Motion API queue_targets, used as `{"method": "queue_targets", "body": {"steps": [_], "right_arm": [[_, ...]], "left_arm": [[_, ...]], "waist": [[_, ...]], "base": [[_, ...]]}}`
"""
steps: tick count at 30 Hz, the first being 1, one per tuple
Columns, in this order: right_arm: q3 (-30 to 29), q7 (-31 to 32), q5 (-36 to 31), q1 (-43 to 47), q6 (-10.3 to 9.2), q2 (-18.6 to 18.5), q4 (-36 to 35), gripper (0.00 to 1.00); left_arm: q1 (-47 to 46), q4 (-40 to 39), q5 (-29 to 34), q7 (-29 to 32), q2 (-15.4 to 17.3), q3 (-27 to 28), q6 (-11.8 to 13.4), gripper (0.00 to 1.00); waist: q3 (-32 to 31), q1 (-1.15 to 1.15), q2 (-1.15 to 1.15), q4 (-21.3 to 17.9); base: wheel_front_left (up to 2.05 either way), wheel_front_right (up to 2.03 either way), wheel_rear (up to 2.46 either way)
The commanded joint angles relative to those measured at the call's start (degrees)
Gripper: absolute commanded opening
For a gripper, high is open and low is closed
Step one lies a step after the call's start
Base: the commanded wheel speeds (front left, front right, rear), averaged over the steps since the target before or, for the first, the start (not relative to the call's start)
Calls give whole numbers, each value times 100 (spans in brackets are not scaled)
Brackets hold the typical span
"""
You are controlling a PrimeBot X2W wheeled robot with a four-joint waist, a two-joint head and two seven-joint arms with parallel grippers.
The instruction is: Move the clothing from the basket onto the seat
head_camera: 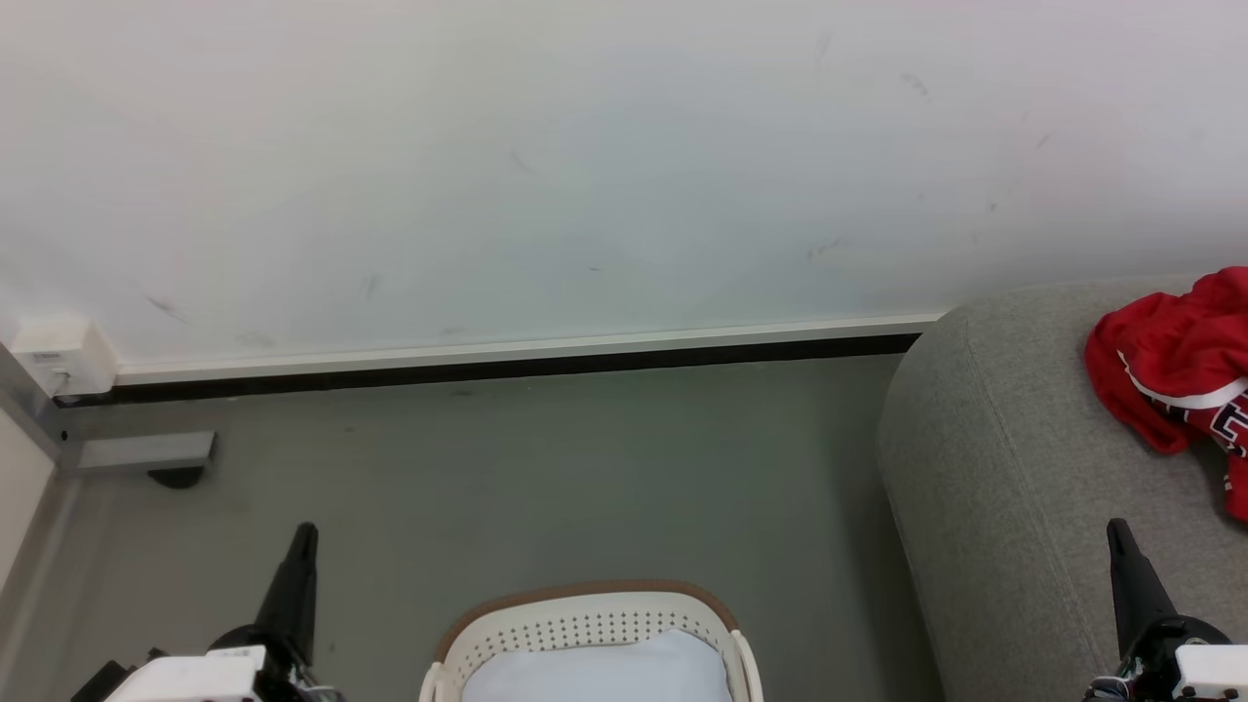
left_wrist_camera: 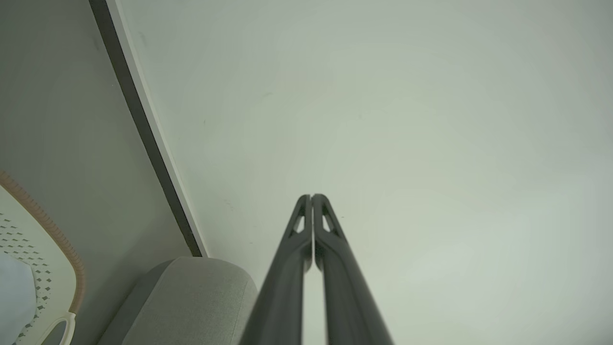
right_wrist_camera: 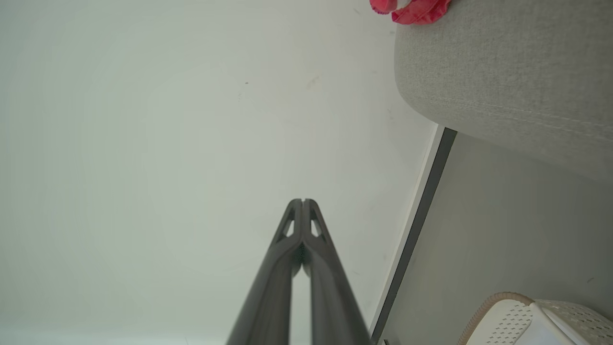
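Looking down from my head, I saw my left gripper (head_camera: 305, 534) at the lower left, above the grey floor (head_camera: 546, 468). Its two dark fingers were pressed together and nothing was between them. My right gripper (head_camera: 1117, 528) stood at the lower right, in front of the seat (head_camera: 994, 458), and it was closed and empty in the same way. In each wrist view the two fingers met at their tips and pointed toward the pale wall (head_camera: 585, 146).

The clothing (head_camera: 1165, 361) lay on the seat, at the far right of the head view. It was a loose red heap with a white band, and some dark letters with a white outline showed at its lower edge. It was well apart from both grippers. In the right wrist view a small red part of it showed at the top, on the grey fabric close to the wall.

The basket (head_camera: 585, 595) stood on the floor between my two grippers, at the bottom of the head view, near the rounded end of the seat. Inside it lay a plain pale cloth (head_camera: 600, 673), against the perforated wall. A dark skirting strip (head_camera: 507, 369) ran along the foot of the wall behind the basket, up to the seat.
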Motion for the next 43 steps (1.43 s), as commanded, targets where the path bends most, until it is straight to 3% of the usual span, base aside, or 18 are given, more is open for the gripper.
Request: {"method": "queue_targets", "body": {"steps": [1,43], "right_arm": [[-24,39,82,-68,-12,-17,-31,0],[-79,79,13,-75,-12,29,-23,0]], "left_arm": [[-68,-4,-132,28,8,29,-37,0],[-67,-6,-133,26,9,25,-37,0]], "waist": [[2,-1,0,4],[2,-1,0,4]], "base": [[0,0,0],[0,0,0]]}}
